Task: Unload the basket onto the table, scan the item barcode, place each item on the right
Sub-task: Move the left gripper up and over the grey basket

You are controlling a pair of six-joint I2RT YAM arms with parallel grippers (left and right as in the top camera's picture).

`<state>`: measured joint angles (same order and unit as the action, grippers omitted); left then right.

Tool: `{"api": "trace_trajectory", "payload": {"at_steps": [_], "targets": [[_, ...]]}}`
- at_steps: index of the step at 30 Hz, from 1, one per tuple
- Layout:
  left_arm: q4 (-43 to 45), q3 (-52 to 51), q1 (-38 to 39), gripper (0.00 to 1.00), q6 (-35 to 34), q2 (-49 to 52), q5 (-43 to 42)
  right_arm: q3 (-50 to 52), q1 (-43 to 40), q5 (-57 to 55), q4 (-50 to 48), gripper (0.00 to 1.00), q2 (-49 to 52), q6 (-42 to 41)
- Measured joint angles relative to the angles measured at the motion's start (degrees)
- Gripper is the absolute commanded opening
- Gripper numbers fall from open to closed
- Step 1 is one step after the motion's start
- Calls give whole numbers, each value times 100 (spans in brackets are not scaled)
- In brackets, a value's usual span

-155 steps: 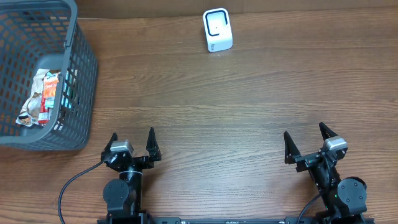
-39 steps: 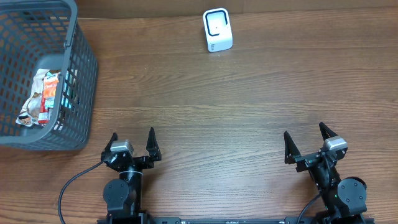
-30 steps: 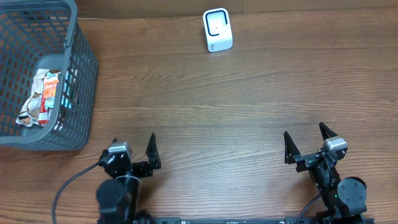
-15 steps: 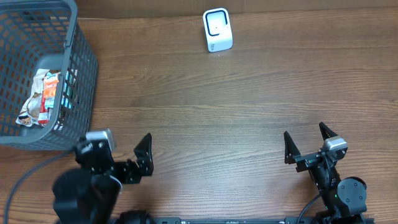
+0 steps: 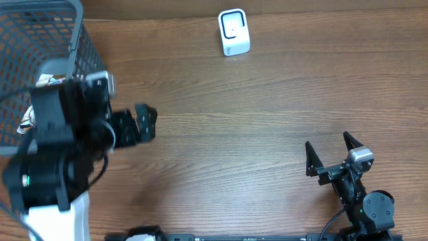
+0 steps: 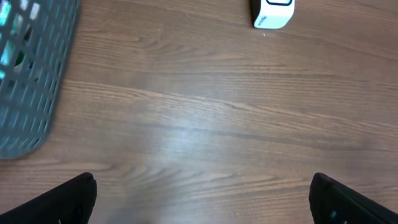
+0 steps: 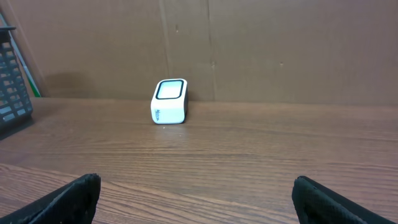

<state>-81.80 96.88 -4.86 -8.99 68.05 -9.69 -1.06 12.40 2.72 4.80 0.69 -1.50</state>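
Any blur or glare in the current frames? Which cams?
Overhead: left arm soft and oversized near the lens, hiding part of the basket; scanner and right gripper sharp. Left wrist: pale sheen on the table mid-frame, mild. Right wrist: scanner crisp, own fingertips dark and soft in the bottom corners.

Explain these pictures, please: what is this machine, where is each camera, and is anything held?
It is a two-armed robot at a wooden table, each arm ending in a two-fingered hand. One picture looks down from above; the other two come from a camera on each wrist, so the dark shapes in their bottom corners are that hand's fingers. On the table: a grey mesh basket with crumpled packaging inside, and a small white barcode scanner at the far edge. The left hand is raised beside the basket, the right hand sits low near its base. Both are open and empty.
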Motion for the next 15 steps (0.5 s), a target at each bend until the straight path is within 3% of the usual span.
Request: {"api": "trace_trajectory", "payload": {"at_steps": [15], "targets": [[1132, 26, 0, 100, 271, 664, 7, 0, 0, 2, -2, 100, 0, 0]]}}
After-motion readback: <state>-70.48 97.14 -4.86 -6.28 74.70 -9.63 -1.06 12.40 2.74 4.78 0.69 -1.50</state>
